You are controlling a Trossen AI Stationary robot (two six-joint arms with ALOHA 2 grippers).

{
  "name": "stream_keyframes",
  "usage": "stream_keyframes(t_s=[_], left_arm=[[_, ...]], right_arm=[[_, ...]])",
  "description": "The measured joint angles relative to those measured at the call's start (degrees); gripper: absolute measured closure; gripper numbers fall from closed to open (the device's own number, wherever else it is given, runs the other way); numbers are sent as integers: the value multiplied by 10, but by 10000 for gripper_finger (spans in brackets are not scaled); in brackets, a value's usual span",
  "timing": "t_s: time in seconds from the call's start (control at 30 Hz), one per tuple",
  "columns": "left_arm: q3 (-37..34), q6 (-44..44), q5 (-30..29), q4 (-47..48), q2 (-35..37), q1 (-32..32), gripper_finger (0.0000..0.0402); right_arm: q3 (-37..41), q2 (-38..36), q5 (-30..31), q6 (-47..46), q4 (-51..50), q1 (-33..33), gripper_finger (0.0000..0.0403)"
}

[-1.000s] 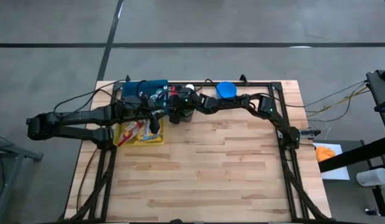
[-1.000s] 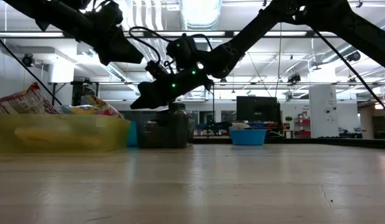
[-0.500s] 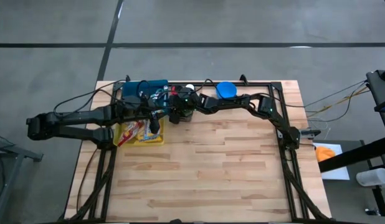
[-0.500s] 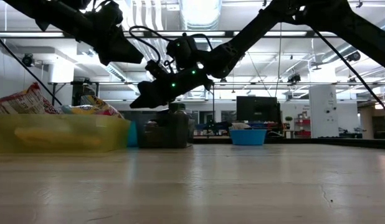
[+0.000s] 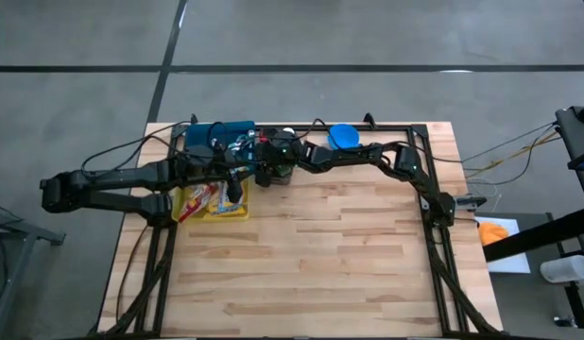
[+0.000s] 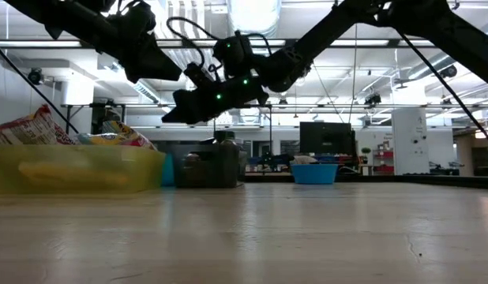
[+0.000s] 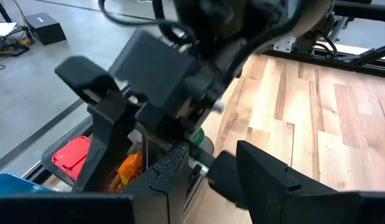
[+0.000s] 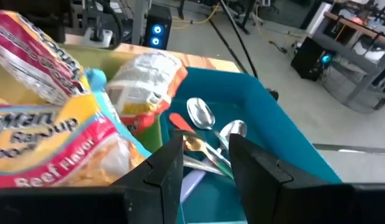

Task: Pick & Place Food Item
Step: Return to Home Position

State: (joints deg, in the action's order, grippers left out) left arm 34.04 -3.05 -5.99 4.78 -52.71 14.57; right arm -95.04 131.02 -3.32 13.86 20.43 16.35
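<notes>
A yellow bin (image 5: 214,203) at the table's far left holds food packets, among them a noodle packet (image 8: 49,143) and an orange and white snack bag (image 8: 146,81). My right gripper (image 8: 207,165) hovers just right of that bin, above the table, and points toward the table's left edge. It is open, with nothing between its fingers. My left gripper (image 7: 211,174) hangs over the bin's right side. It is open, facing the right arm's hand close in front of it.
A blue bin (image 8: 267,118) behind the yellow one holds spoons and other cutlery (image 8: 205,124). A dark container (image 6: 208,164) stands under the right gripper. A blue bowl (image 5: 343,136) sits at the far edge. The near half of the wooden table (image 5: 330,255) lies bare.
My right gripper has risen a little above the dark container, still pointing toward the table's left edge. Its finger gap looks unchanged.
</notes>
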Motion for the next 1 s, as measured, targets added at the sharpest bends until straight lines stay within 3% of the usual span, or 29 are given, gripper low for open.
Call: stream_keyframes(t_s=[0.5, 0.67, 0.83, 1.0], left_arm=[[0, 0, 0, 5, 0, 0, 264], [0, 0, 0, 14, 0, 0, 265], [0, 0, 0, 16, 0, 0, 265], [0, 0, 0, 20, 0, 0, 265]], right_arm=[[121, -115, -7, -16, 35, -2, 279], [223, -183, -7, -16, 123, -6, 323], [327, -267, -8, -18, 132, -8, 386], [423, -353, -7, -46, 144, -17, 387]])
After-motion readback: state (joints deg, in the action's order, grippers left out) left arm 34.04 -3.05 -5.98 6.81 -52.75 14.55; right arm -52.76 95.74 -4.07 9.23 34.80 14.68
